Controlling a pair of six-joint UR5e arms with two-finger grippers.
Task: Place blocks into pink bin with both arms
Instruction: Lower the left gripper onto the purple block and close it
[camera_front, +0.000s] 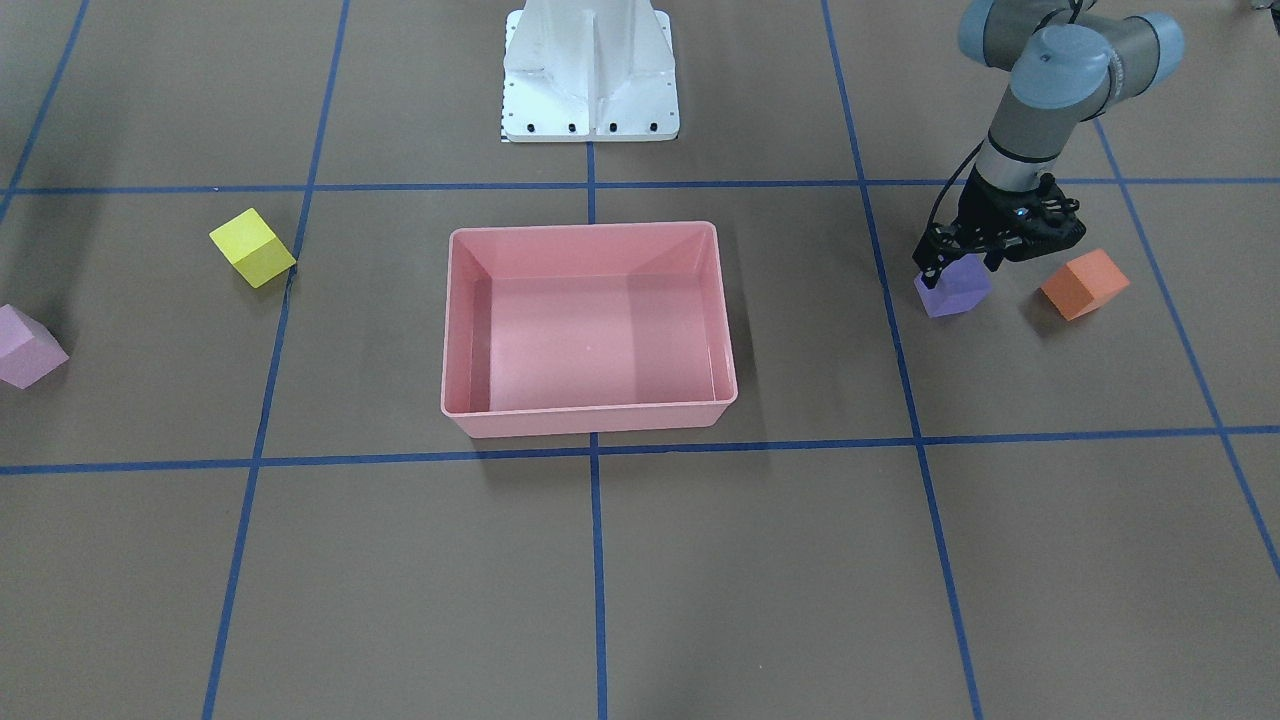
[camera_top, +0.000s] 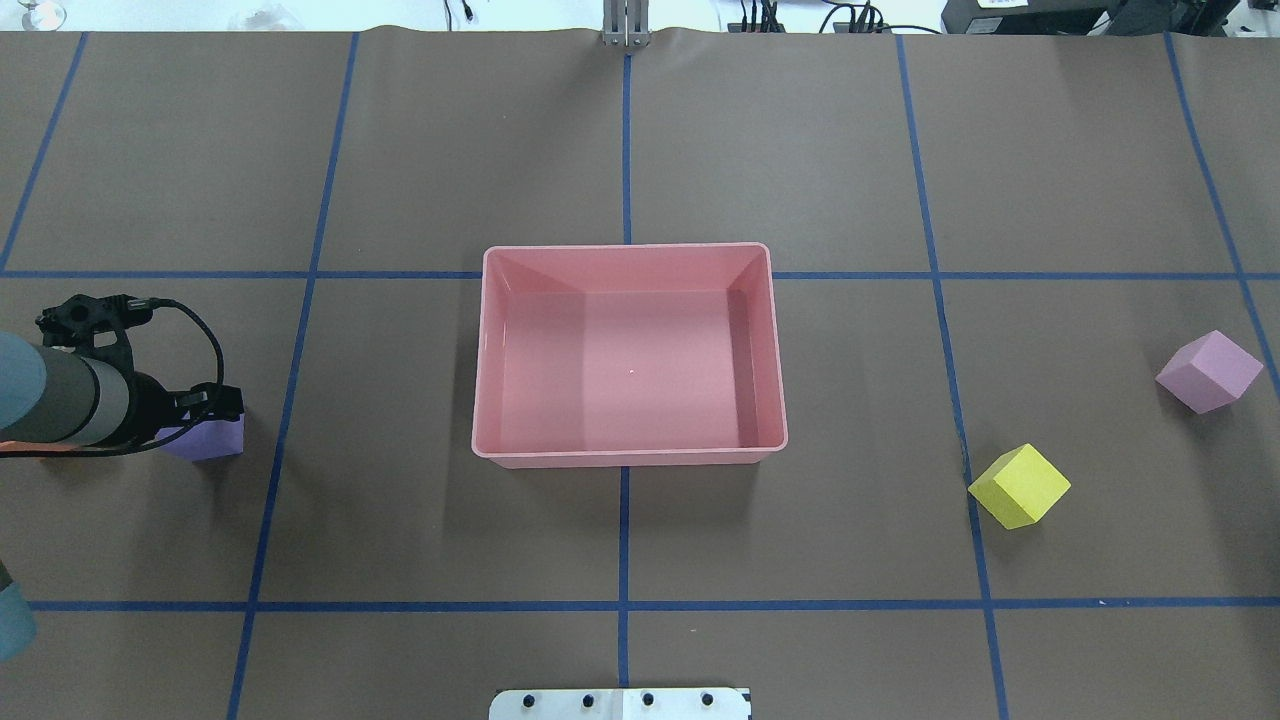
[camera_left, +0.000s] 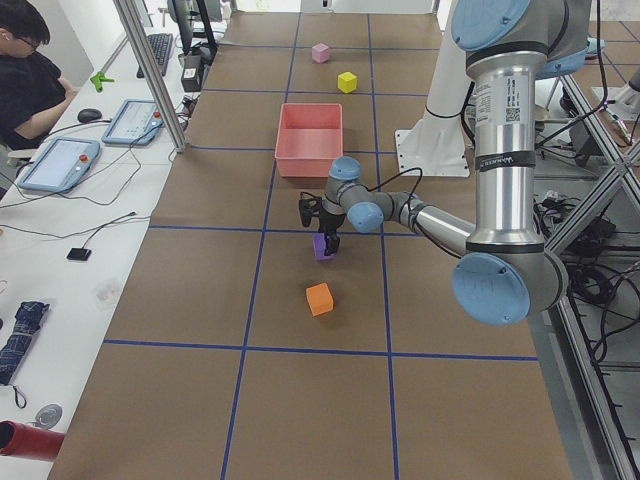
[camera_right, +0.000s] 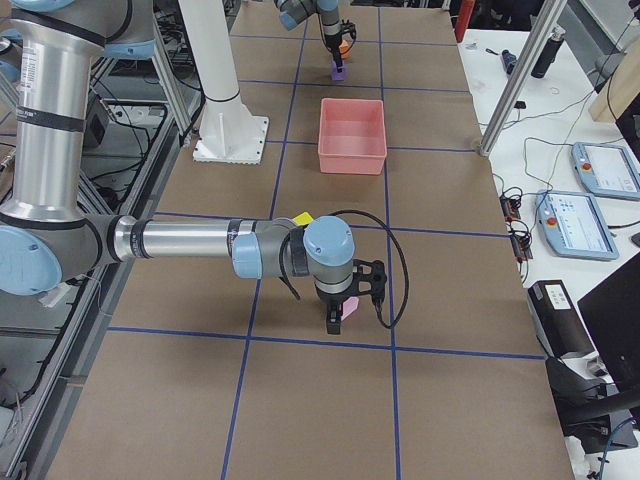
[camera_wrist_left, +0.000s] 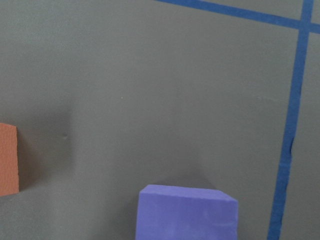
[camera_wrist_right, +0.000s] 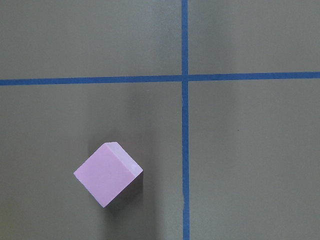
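Sitting mid-table, the one bin (camera_front: 590, 412) has four cubes outside it. The left gripper (camera_front: 960, 264) straddles purple (camera_front: 955, 292), grip unclear; orange (camera_front: 1085, 284) is near. Across lie yellow (camera_front: 252, 248) and pink (camera_front: 25, 348), the latter under the right gripper (camera_right: 340, 320), which is open. Brown paper (camera_front: 800, 560) carries a blue tape (camera_front: 597, 560) grid; one operator (camera_left: 30, 80) sits at a bench (camera_left: 40, 260).

Blue tape lines (camera_front: 597, 560) are crossing the brown table cover (camera_front: 400, 600); an operator (camera_left: 30, 85) is sitting past its long edge, beside two tablets (camera_left: 57, 163).
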